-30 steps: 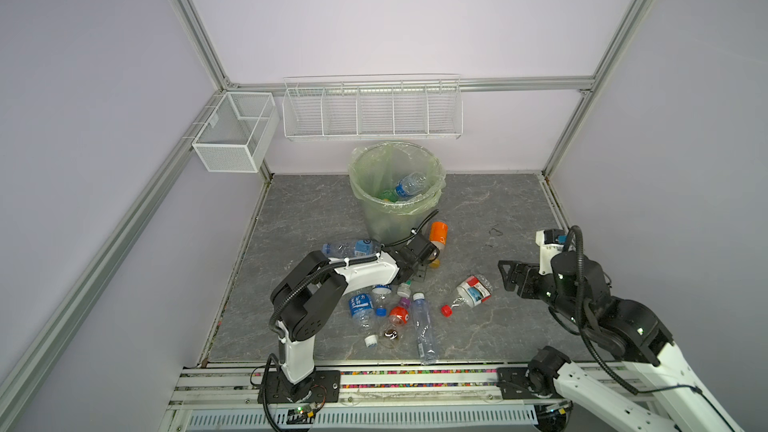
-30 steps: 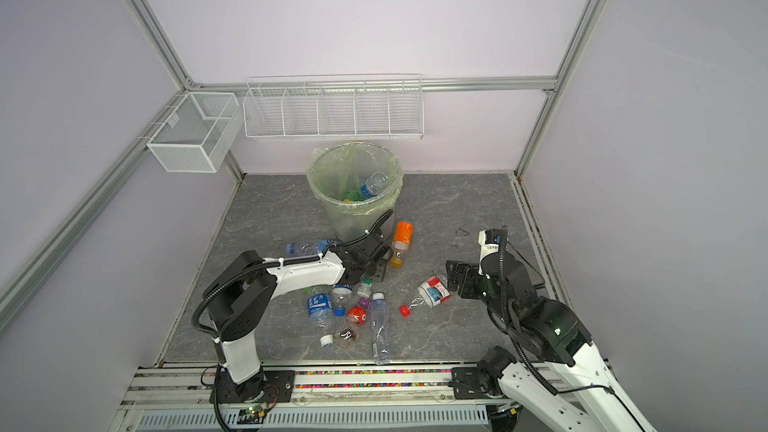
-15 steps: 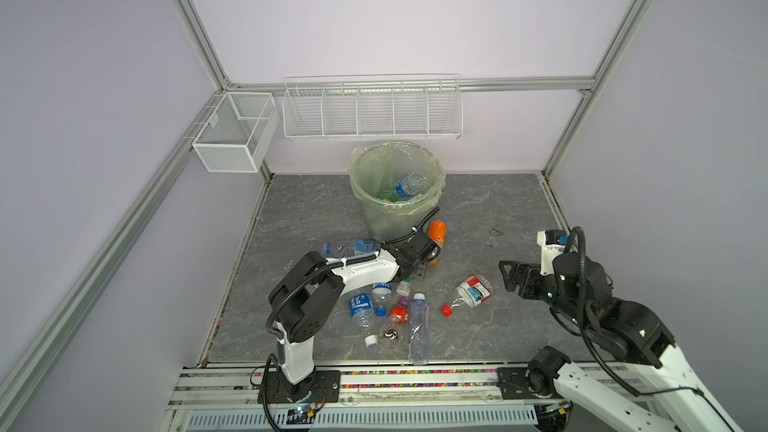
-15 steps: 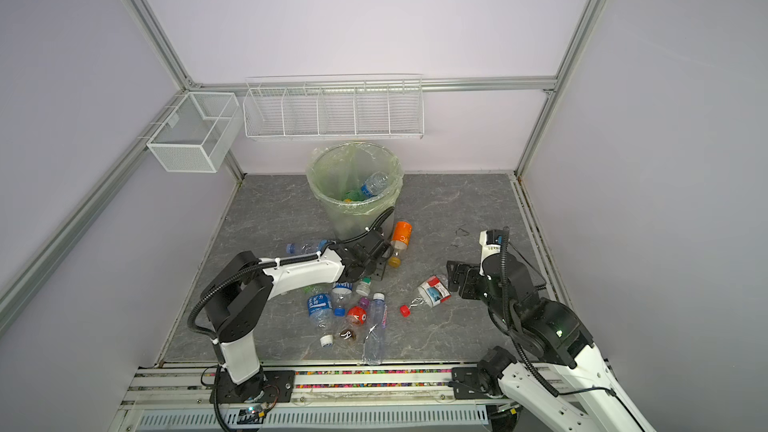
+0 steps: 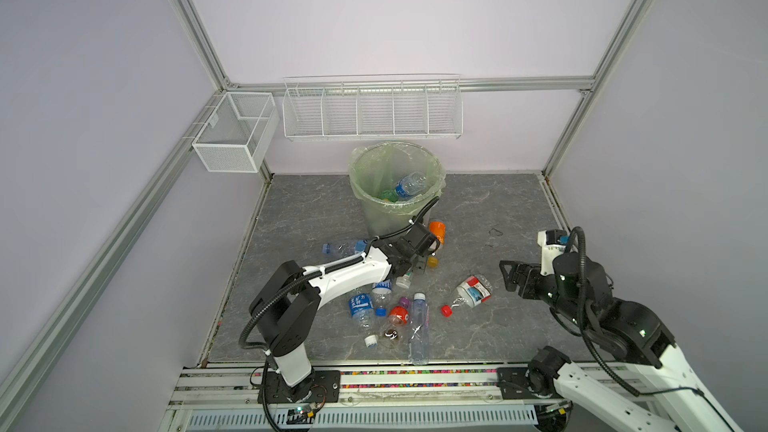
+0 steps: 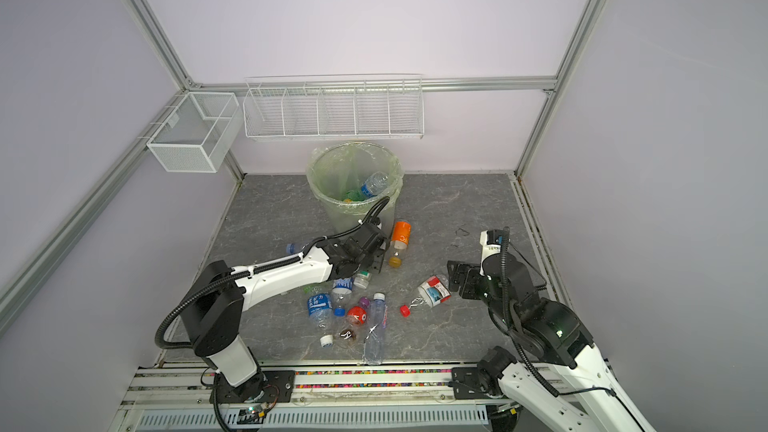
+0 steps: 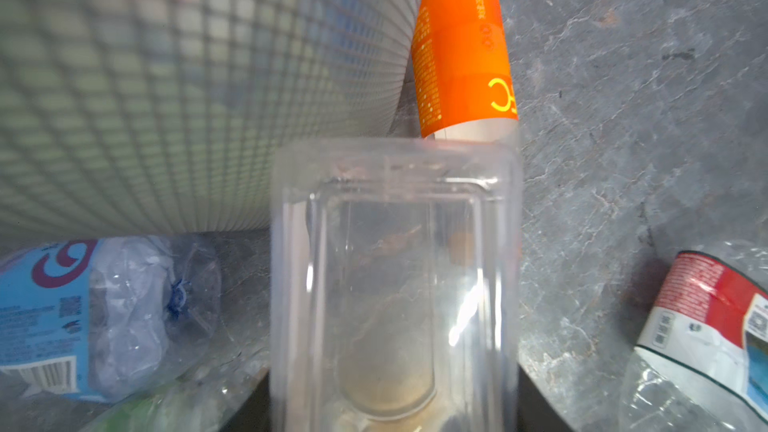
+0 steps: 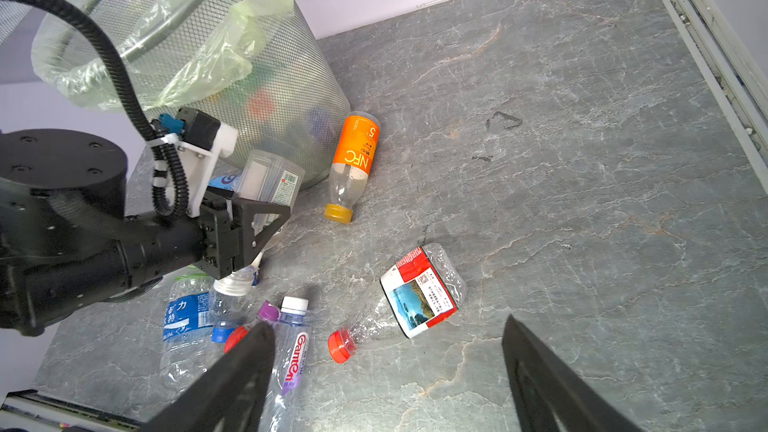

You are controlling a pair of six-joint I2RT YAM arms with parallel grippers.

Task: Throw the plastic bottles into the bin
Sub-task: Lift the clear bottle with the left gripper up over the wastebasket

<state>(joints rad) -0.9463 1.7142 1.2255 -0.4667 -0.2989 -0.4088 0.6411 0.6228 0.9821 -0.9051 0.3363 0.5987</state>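
- Your left gripper [image 8: 253, 218] is partly closed, clamped across a clear square bottle [image 7: 395, 284]. It sits low at the foot of the bin [image 5: 380, 214], probably gripped ready to lift over the rim.
- The bin stands mid back edge of the tabletop [image 5: 498, 209], with some bottles already inside.
- Your right gripper [image 5: 509, 277] is wide open and empty near the right edge, facing the red-labelled bottle [image 8: 419, 297], likely its next pick.
- More plastic bottles [image 5: 390, 317] lie loose towards the front edge.

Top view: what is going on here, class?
The left gripper is closed on a clear, squarish plastic bottle, low beside the round mesh bin lined with a pale green bag. The right gripper hangs open near a crushed red-and-white labelled bottle. Some bottles lie in the bin; several others lie on the grey floor.
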